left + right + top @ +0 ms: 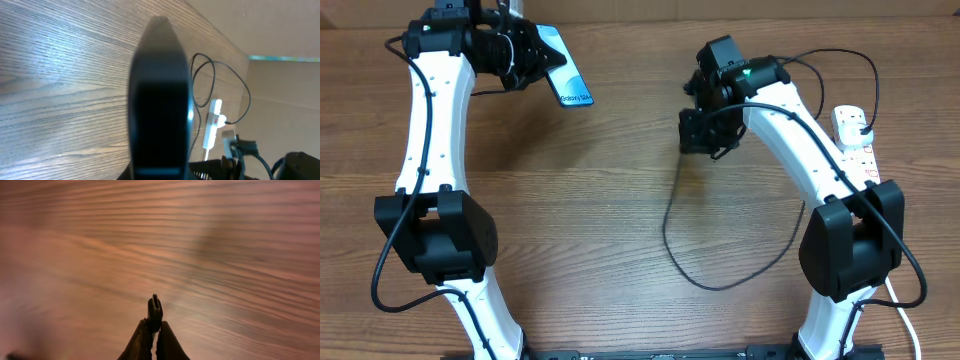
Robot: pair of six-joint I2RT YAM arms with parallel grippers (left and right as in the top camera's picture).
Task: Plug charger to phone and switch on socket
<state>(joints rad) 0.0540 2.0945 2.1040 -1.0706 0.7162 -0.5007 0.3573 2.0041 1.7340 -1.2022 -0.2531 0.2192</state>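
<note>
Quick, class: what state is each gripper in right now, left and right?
Left gripper: closed, holding the phone.
Right gripper: closed, pinching the charger at its connector tip.

Left gripper (538, 58) clamped tight near the far left corner; right gripper (154, 325) pinched closed, toward the far edge, right of centre.

"Galaxy S24" on the phone (571, 82)
</note>
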